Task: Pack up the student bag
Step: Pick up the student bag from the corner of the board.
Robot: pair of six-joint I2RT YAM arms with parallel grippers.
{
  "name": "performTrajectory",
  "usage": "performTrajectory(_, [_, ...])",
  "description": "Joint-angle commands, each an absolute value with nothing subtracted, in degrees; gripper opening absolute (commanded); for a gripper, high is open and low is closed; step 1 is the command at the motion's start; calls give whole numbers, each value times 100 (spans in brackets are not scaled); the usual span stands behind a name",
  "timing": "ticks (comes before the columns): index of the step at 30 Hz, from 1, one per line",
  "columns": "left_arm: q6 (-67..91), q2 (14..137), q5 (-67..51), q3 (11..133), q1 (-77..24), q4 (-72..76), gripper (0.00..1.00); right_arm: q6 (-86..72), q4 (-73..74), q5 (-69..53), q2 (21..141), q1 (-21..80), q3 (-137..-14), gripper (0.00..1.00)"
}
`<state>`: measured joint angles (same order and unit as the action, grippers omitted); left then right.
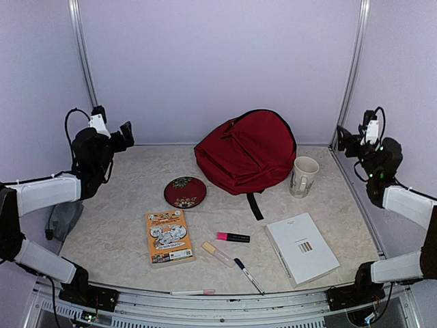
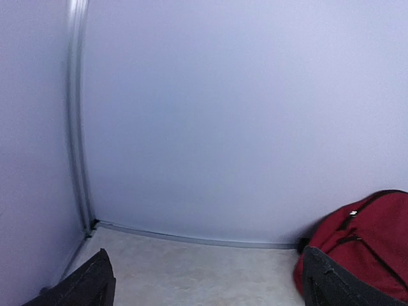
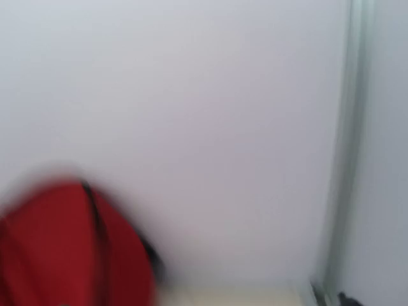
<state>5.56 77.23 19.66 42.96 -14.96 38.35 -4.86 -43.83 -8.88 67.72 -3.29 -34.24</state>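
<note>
At the far left, the left gripper (image 2: 205, 277) is held raised above the counter (image 1: 116, 225), its fingers (image 2: 89, 287) spread wide with nothing between them, pointed towards the back wall. Below that arm, a grey fabric item (image 1: 65, 219) is seen at the counter's left edge; what it is cannot be told.

Further right, an orange book (image 1: 168, 237) is laid flat near the front. Behind it, a small round red patterned disc (image 1: 185, 192) is placed just beside the front left of the student bag (image 1: 246, 152). The bag is set at the back middle of the counter, close to the rear wall, resting on its side. A black strap (image 1: 255, 205) trails from it towards the front.

In front of the bag, a pink highlighter (image 1: 233, 237), a pale yellow marker (image 1: 217, 253) and a blue-capped pen (image 1: 247, 275) are scattered between the orange book and a white book (image 1: 301, 247). A slim pink-tipped pen (image 1: 192, 292) is lodged at the front rail.

A pale cup (image 1: 304, 176) is stood upright just beside the bag's right side.

At the far right, the right gripper (image 1: 345, 140) is held raised near the wall, spread and holding nothing; its wrist view is blurred.
</note>
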Motion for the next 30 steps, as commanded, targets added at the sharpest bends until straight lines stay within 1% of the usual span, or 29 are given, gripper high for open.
performTrajectory(1, [924, 7680, 941, 5574, -2224, 1856, 99, -1344, -2299, -2232, 6829, -210, -5084, 100])
performTrajectory(4, [662, 8002, -14, 6702, -2688, 618, 99, -1226, -1348, -2381, 7453, 207, -6238, 100])
performTrajectory(7, [550, 8574, -672, 7723, -3122, -669, 99, -794, 116, -1914, 8502, 557, -7702, 100])
performTrajectory(8, [451, 8744, -931, 8001, -3230, -1116, 99, -776, 601, -1732, 8885, 577, -8399, 100])
performTrajectory(10, [324, 9020, -1253, 8357, -3422, -1863, 99, -834, 1446, -1480, 9631, 573, -9237, 100])
performTrajectory(12, [340, 9084, -1531, 8234, -3570, -1963, 99, -789, 1840, -1436, 10206, 571, -9712, 100])
performTrajectory(14, [331, 9012, -1715, 7833, -3707, -1591, 99, -734, 1965, -1547, 10652, 571, -9951, 100])
performTrajectory(17, [276, 8969, -1631, 7366, -3783, -1261, 99, -484, 1888, -1991, 11238, 571, -10119, 100])
performTrajectory(19, [286, 9085, -1368, 7471, -3765, -1632, 99, -344, 1908, -2338, 11630, 571, -10304, 100])
performTrajectory(22, [280, 9179, -956, 7587, -3751, -1862, 99, -345, 2047, -2428, 12328, 571, -10744, 100])
performTrajectory(24, [255, 9150, -1068, 7582, -3737, -1868, 99, -407, 2070, -2563, 12645, 584, -11109, 99])
performTrajectory(25, [247, 9117, -1123, 7546, -3736, -1842, 99, -465, 2059, -2707, 12872, 595, -11287, 96])
performTrajectory(26, [242, 9062, -1147, 7502, -3743, -1792, 99, -500, 2059, -2898, 12974, 612, -11469, 91])
performTrajectory(28, [235, 8979, -1140, 7429, -3744, -1724, 99, -577, 2116, -3198, 13271, 659, -11922, 66])
performTrajectory(30, [225, 8933, -1080, 7402, -3744, -1702, 99, -640, 2223, -3372, 13418, 704, -12276, 29])
